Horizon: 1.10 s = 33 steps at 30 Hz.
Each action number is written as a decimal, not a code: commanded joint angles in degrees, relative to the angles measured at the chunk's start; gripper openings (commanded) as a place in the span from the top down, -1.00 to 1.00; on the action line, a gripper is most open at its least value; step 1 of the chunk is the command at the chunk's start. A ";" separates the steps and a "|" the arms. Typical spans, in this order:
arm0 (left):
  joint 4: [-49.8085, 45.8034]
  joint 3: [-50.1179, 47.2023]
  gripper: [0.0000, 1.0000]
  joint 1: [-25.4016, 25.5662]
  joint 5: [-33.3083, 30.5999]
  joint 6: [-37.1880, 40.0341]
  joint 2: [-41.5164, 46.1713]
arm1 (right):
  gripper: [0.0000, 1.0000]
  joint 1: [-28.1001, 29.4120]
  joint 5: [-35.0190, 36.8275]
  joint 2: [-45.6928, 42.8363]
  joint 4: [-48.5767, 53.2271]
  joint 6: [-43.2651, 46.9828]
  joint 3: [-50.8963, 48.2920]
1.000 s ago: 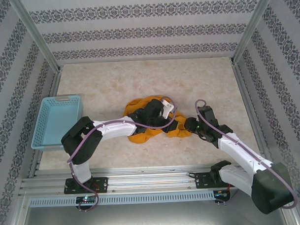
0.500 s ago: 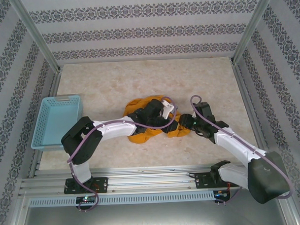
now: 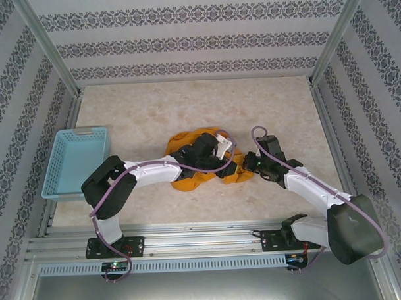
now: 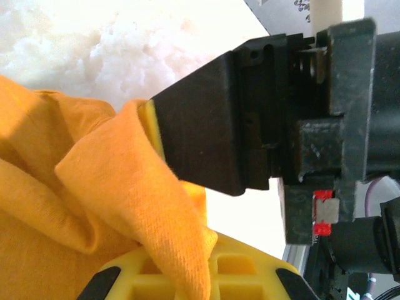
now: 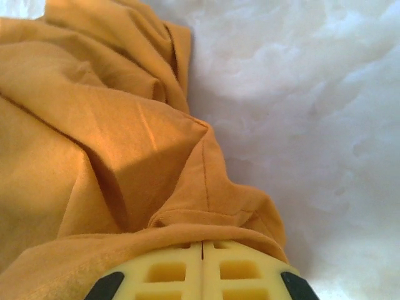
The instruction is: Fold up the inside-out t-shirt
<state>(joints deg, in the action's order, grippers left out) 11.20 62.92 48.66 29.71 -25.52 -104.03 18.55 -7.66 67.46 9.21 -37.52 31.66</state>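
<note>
Right hand [image 3: 249, 165] has advanced and clamped the t-shirt [image 3: 188, 181] edge; left hand [image 3: 225, 149] pinches it near its right end.

White-and-black arms [image 3: 155, 171], purple cables [image 3: 255, 131]

The top camera looks steeply down from above the near edge over the whole table [image 3: 186, 104]. Both wrist cameras sit very close against the shirt [image 5: 94, 125] mid-table, which all three views share.
</note>
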 commanded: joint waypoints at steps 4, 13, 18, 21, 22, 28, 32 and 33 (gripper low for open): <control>4.15 -3.26 0.92 -1.10 1.33 -0.45 2.35 | 0.94 -1.34 0.02 -3.65 3.35 0.19 0.27; 9.72 -4.94 0.92 -1.95 4.32 -3.02 1.20 | 0.38 -1.39 -13.82 -16.40 1.44 -8.00 -5.25; 10.37 -5.60 0.92 -1.99 4.73 -3.13 1.12 | 0.33 -1.32 -20.20 -15.60 -7.93 -13.67 -9.92; 10.85 -6.23 0.92 -2.04 4.74 -3.47 1.14 | 0.31 -1.14 -21.43 -14.55 -11.92 -15.24 -11.14; 11.25 -6.53 0.92 -2.00 4.74 -3.65 1.24 | 0.31 -1.13 -21.44 -14.30 -12.56 -15.48 -11.35; 13.68 -7.93 0.94 -2.02 5.66 -4.53 1.49 | 0.27 -1.08 -21.88 -12.53 -17.19 -17.78 -13.62; 16.20 -9.22 0.97 -2.08 6.34 -5.26 1.68 | 0.25 -1.14 -22.02 -11.42 -21.17 -20.11 -14.73; 17.23 -9.69 0.98 -2.08 6.64 -5.61 1.75 | 0.25 -1.14 -22.24 -11.14 -22.36 -20.76 -15.06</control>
<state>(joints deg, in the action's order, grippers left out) 23.18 54.35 46.74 33.26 -29.93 -103.57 17.74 -28.38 55.92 -6.24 -55.61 17.52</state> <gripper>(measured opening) 0.052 0.373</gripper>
